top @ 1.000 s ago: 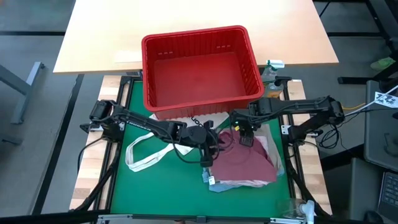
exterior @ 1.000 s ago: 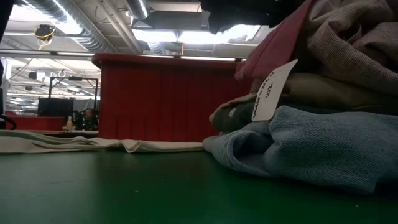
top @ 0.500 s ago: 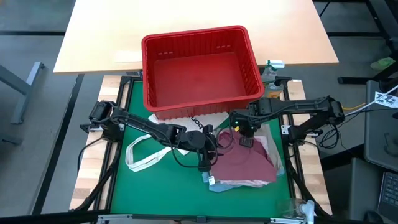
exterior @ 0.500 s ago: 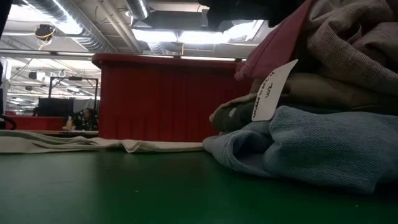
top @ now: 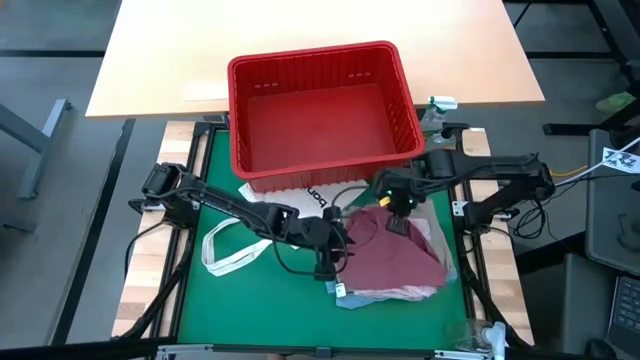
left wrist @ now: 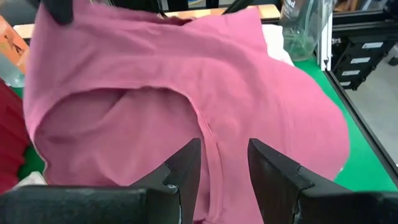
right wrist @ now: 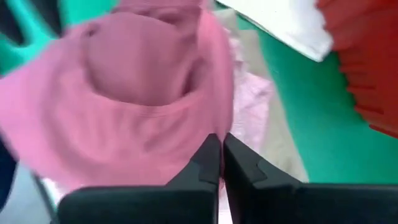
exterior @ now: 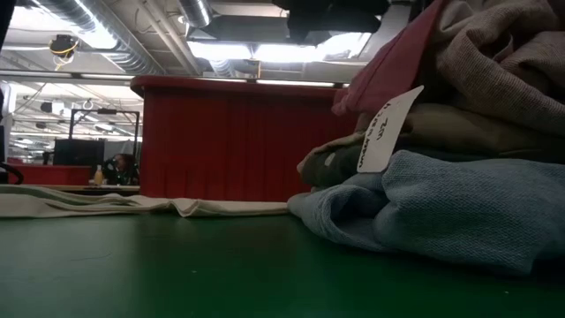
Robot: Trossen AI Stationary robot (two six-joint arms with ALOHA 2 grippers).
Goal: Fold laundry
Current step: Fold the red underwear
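Observation:
The laundry is a pile on the green mat's right half. A maroon garment (top: 390, 258) lies on top, with pale pink (right wrist: 252, 102), beige (exterior: 477, 124) and light blue (exterior: 441, 212) cloth under it. My right gripper (top: 398, 222) is above the pile's far edge, shut on the maroon garment. My left gripper (top: 333, 262) is at the pile's left edge and open. Its fingers point slantwise down over the garment's neckline seam (left wrist: 208, 134), and whether they touch it does not show. My right gripper pinches the maroon garment's neck edge (right wrist: 214, 121) between its two shut fingers. It comes from above, pointing steeply down. That edge is drawn up to the fingers while the body of the garment still lies on the pile.
A red slotted basket (top: 320, 105) stands at the mat's far edge. A white tote bag (top: 240, 245) lies flat left of the pile, under my left arm. A spray bottle (top: 435, 115) stands at the far right. A white tag (exterior: 384, 128) hangs from the pile.
My right gripper has risen, drawing the maroon garment's far neck edge up with it. My left gripper has edged toward the table's near edge along the pile's left side.

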